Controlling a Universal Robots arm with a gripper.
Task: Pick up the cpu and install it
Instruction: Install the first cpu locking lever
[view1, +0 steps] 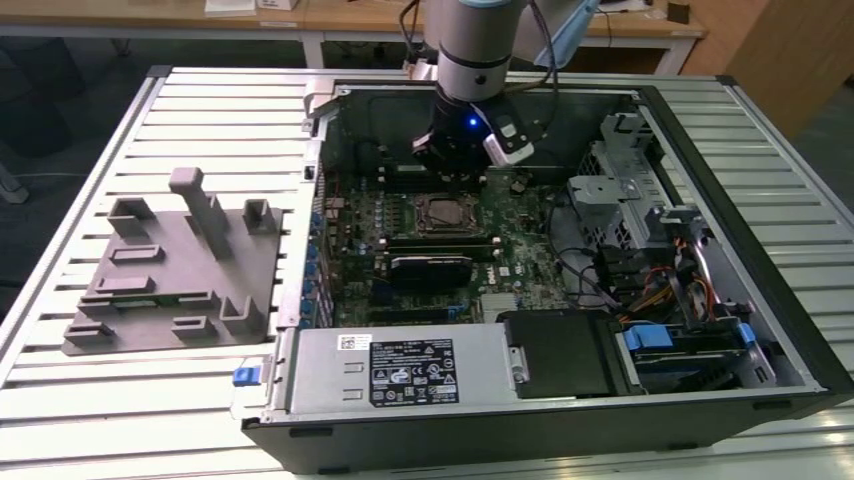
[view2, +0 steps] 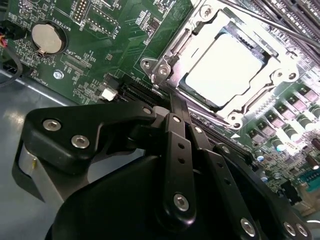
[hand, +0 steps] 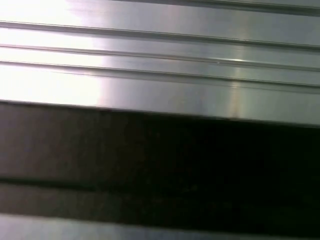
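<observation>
The cpu (view2: 223, 66), a flat square with a pale silver top, lies inside the metal-framed socket (view2: 165, 67) on the green motherboard (view2: 105, 30). In the exterior view the cpu (view1: 445, 212) sits in the middle of the board inside the open computer case (view1: 787, 340). My gripper (view1: 451, 178) hangs just behind the socket, a little above the board. In the second wrist view the gripper (view2: 176, 102) has its black fingers drawn together with nothing between them, the tip beside the socket's corner and apart from the cpu.
A large grey fixture (view1: 174, 270) with upright blocks lies on the slatted metal table (view1: 80, 400) at the exterior view's left. Inside the case are memory slots (view1: 427, 243), a power supply (view1: 400, 370), drive cages (view1: 614, 190) and cables (view1: 627, 280). The first wrist view shows table slats (hand: 160, 75).
</observation>
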